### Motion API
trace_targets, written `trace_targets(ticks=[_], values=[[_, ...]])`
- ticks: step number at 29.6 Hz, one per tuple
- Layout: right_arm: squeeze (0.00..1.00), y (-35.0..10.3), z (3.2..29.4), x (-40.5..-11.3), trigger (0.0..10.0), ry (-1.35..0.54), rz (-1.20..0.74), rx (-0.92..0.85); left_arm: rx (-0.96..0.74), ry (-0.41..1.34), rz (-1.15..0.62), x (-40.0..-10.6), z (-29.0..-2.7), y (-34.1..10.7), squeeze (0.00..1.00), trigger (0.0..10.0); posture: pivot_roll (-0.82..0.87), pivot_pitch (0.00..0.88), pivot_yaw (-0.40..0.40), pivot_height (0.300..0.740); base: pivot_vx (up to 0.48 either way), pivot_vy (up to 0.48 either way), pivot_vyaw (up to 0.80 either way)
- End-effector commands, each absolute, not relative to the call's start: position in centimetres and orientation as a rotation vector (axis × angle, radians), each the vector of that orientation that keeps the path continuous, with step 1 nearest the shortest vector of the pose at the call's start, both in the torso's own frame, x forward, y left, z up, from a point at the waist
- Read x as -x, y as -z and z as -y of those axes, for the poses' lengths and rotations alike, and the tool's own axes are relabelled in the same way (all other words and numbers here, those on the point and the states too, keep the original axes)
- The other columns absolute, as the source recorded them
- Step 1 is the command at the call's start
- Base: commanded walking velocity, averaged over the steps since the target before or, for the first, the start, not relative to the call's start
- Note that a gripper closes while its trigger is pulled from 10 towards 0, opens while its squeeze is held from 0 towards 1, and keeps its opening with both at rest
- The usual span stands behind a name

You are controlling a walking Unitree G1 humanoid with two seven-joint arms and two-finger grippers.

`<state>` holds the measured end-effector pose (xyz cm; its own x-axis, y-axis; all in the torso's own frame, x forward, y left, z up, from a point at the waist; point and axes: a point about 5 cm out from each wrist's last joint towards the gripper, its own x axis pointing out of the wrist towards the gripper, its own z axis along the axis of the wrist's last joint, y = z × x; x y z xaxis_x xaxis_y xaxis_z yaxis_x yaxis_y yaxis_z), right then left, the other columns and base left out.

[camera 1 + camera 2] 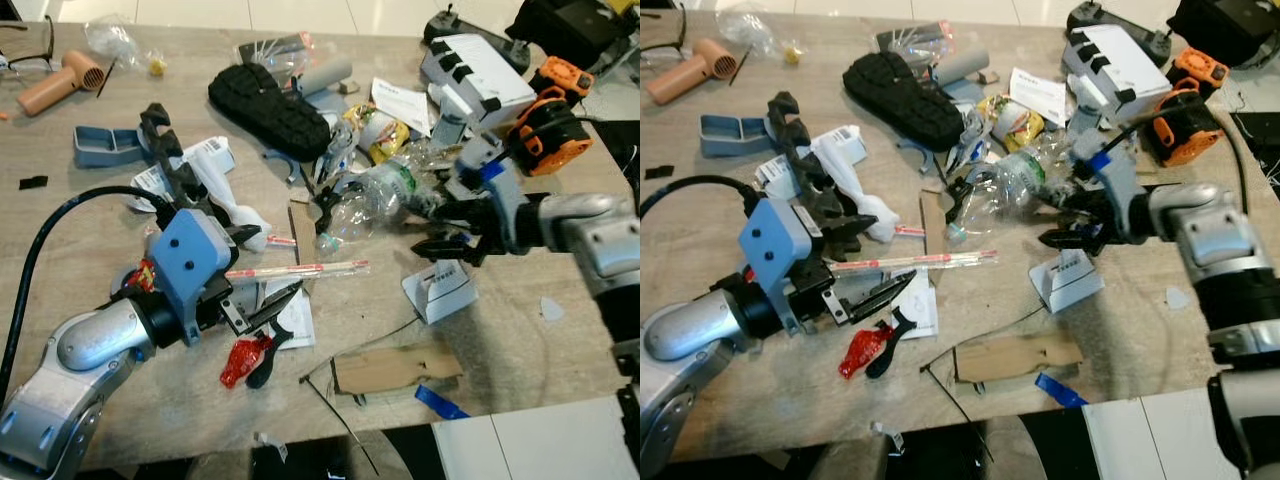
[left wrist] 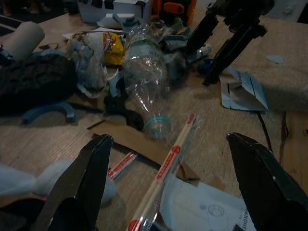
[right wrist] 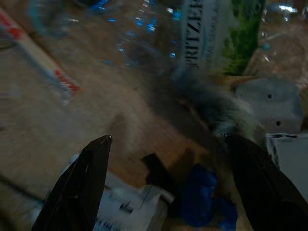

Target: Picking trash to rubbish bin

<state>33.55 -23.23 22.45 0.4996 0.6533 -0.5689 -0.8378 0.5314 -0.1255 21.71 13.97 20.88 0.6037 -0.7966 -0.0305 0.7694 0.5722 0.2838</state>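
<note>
Clear plastic bottle [image 1: 375, 195] lay on its side mid-table [image 1: 80, 220] among the clutter. Right gripper [image 1: 437, 228] hovered just beside its label end, fingers spread, holding nothing. Left gripper [image 1: 268, 305] (also spread, empty) sat low near the straw [image 1: 300, 269] and red wrapper [image 1: 240, 360].

A light wooden tabletop [image 1: 60, 230] with a pale grain ran across nearly the whole scene, its near edge crossing low from seven o'clock toward four o'clock. Beyond its far edge, at twelve o'clock, lay a floor [image 1: 300, 12] of glossy pale tiles that caught bright overhead light. At five o'clock, just past the near edge, stood a flat white surface [image 1: 530, 445] split by a thin dark seam.
</note>
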Motion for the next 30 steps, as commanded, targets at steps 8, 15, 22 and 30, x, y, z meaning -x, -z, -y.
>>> trace_targets(ticks=[8,15,22,30], values=[[0.0,-23.8,23.6,-31.6,10.0,-1.139,-0.438,0.365,-0.273,0.979,0.082,-21.2,-13.9,-20.4,0.0,10.0,0.0,0.225,-0.094,0.74,0.0,0.0,0.0],[0.0,-22.6,22.6,-30.3,10.0,-1.286,-0.456,0.516,-0.277,0.997,0.074,-21.1,-14.0,-20.4,0.0,10.0,0.0,0.225,-0.091,0.74,0.0,0.0,0.0],[0.0,-19.8,23.3,-29.7,10.0,-1.324,-0.561,0.93,-0.27,1.015,0.071,-20.9,-13.8,-20.3,0.0,10.0,0.0,0.227,-0.091,0.74,0.0,0.0,0.0],[0.0,-19.3,23.1,-29.4,10.0,-1.361,-0.558,1.031,-0.264,1.017,0.071,-20.8,-13.8,-20.3,0.0,10.0,0.0,0.227,-0.091,0.74,0.0,0.0,0.0]])
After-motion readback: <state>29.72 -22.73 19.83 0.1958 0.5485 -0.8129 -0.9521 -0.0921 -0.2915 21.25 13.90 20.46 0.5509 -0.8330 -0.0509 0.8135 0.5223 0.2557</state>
